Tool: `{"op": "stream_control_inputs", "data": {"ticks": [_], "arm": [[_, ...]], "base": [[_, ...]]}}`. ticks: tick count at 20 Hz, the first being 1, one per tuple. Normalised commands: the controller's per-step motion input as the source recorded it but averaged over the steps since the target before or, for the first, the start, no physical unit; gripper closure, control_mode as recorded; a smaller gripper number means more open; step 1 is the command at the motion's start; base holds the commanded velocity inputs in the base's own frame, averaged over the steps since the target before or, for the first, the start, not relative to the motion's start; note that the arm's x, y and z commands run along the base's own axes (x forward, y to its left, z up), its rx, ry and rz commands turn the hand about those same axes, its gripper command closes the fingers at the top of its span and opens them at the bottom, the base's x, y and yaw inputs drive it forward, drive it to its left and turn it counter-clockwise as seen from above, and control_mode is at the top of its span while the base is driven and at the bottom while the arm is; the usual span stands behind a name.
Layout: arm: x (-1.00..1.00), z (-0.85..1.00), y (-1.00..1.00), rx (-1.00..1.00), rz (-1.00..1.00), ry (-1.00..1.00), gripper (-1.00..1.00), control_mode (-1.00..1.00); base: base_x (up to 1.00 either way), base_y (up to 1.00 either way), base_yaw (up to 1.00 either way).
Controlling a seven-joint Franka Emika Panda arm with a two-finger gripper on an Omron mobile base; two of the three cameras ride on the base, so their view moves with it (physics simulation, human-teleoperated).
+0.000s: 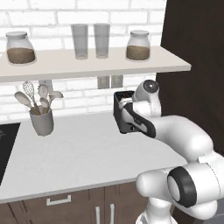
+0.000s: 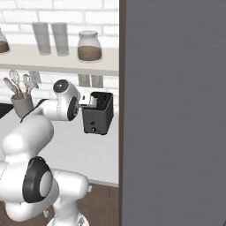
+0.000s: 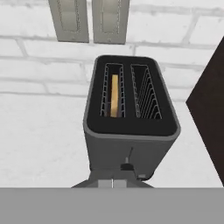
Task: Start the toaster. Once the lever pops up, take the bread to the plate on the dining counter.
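Note:
The black toaster (image 3: 131,127) stands on the pale worktop against the white brick wall, also seen as the toaster (image 2: 98,115) and, half hidden by my arm, the toaster (image 1: 121,108). The bread (image 3: 114,95) sits low in the left slot, with only its golden edge showing. The right slot is empty. My gripper (image 3: 113,183) is shut with nothing in it, over the toaster's near narrow face. Its tips are above the small dark lever (image 3: 127,166); I cannot tell whether they touch. My gripper (image 2: 89,102) hangs at the toaster's top edge. The plate and dining counter are out of view.
A grey utensil crock (image 1: 42,121) stands left on the worktop (image 1: 87,153). A shelf (image 1: 87,65) with jars and glasses hangs above. A dark tall cabinet (image 1: 192,39) flanks the toaster on the right. Wall outlets (image 3: 89,19) sit behind it. A cooktop corner (image 1: 6,144) lies far left.

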Motion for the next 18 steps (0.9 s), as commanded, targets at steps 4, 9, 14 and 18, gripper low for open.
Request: {"op": "stream_control_inputs", "data": {"ticks": [4,9,14,18], "arm": [[0.0,0.22,0.16,0.0,0.0,-0.18,1.0,-1.0],[0.13,-0.01,0.09,0.0,0.0,-0.07,-1.0,-1.0],[0.35,0.0,-0.03,0.0,-0.01,0.06,-1.0,-1.0],[0.55,0.0,0.0,0.0,0.0,0.09,-1.0,-1.0]], "base": [[0.0,0.0,0.0],[0.0,0.0,0.0],[0.0,0.0,0.0],[0.0,0.0,0.0]]}}
